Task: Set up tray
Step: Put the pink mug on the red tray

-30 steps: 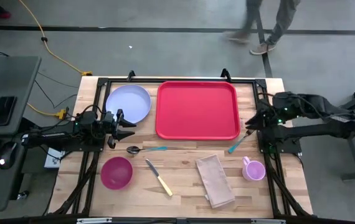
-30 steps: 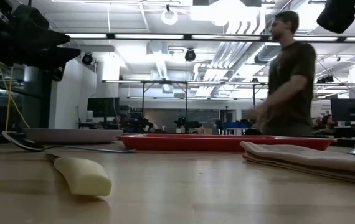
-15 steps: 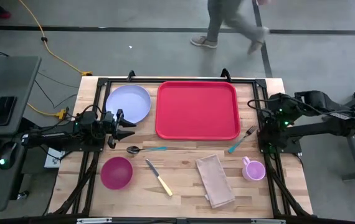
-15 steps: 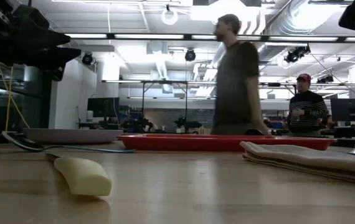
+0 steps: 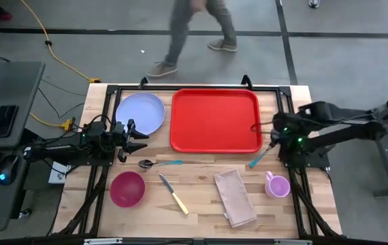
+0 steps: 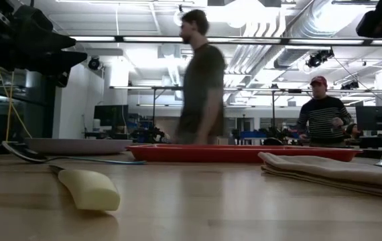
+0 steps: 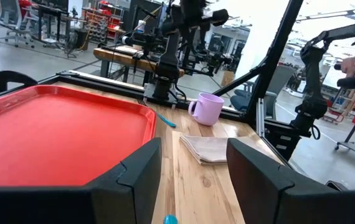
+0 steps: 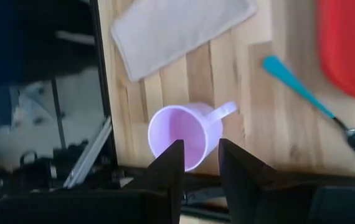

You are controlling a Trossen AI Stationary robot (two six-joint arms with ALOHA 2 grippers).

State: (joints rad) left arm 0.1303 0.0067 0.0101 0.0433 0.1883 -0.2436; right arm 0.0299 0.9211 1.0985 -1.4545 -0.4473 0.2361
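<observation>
Meanwhile the large flat red plastic tray point(image 5: 216, 120) lies bare at the table's far middle, nothing set on it yet. The right gripper point(image 8: 196, 163) has swung from beside the teal-handled fork point(image 5: 261, 155) to point toward the lavender plastic mug point(image 8: 184, 132), fingers parted and empty, so the mug looks like its next pick. The left gripper point(image 7: 190, 171) waits just beside the round lavender plate point(image 5: 140, 113), its jaws spread wide, holding nothing.

Left gripper point(image 5: 134, 136) parted and level; right gripper point(image 8: 197, 163) points downward, slightly parted
</observation>
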